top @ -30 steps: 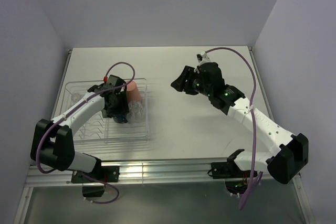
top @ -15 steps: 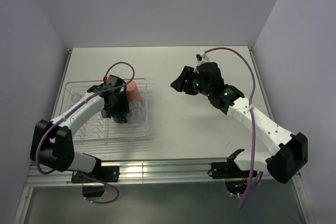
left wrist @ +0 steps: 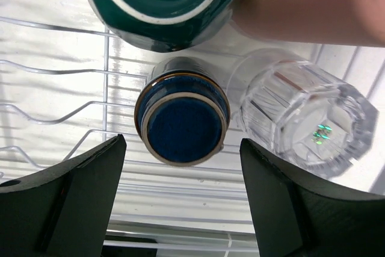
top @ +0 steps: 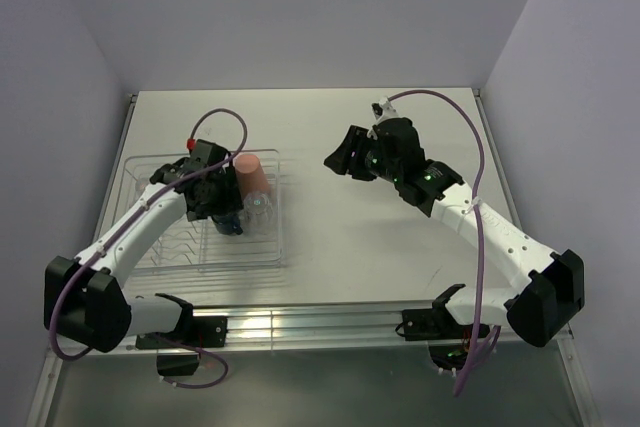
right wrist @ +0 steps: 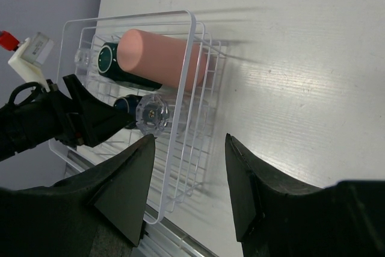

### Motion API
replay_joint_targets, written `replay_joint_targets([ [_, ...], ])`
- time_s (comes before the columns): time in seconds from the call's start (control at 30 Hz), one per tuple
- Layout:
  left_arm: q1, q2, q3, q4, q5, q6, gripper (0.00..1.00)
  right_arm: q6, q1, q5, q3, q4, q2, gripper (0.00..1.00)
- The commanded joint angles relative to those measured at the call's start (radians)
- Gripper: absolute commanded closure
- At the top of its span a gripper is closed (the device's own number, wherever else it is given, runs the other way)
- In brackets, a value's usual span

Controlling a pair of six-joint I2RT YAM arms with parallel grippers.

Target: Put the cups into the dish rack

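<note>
Left gripper, jaws spread and empty, hangs over the upturned navy mug at the right end of the dish rack. Right gripper gapes empty at right. Risk: on withdrawal a finger could clip the neighbouring clear glass.

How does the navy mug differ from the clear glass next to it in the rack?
The navy mug is opaque dark blue with a smooth round base; the clear glass is see-through with faceted walls. The navy mug's base faces the left wrist camera squarely; the clear glass leans, showing its side wall. Both sit bottom-up, side by side in the dish rack.
</note>
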Motion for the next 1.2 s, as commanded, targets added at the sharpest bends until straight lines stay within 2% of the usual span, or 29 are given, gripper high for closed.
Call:
replay_joint_targets([
  [0.0,-0.001,-0.059,0.060,-0.032,-0.015,0.004,0.17,-0.018,-0.004,-0.002,0.043,0.015,-0.005,0.42],
  [0.33,-0.001,-0.185,0.209,-0.123,-0.034,0.002,0.16,-0.011,-0.003,-0.002,0.032,0.031,-0.007,0.42],
  [0.53,-0.001,-0.286,0.270,-0.101,0.024,0.028,0.14,-0.012,-0.003,0.002,0.023,0.042,-0.014,0.42],
  [0.7,-0.001,-0.364,0.275,0.026,0.197,0.062,0.14,-0.025,-0.003,0.019,0.001,0.062,-0.056,0.41],
  [0.93,-0.001,-0.370,0.326,0.210,0.411,0.102,0.13,-0.049,-0.004,0.088,-0.022,0.062,-0.155,0.38],
  [1.03,-0.001,-0.357,0.327,0.306,0.478,0.084,0.13,-0.064,-0.004,0.148,-0.031,0.045,-0.229,0.34],
  [1.17,-0.012,-0.312,0.321,0.397,0.549,0.061,0.13,-0.092,-0.004,0.234,-0.028,0.003,-0.330,0.18],
])
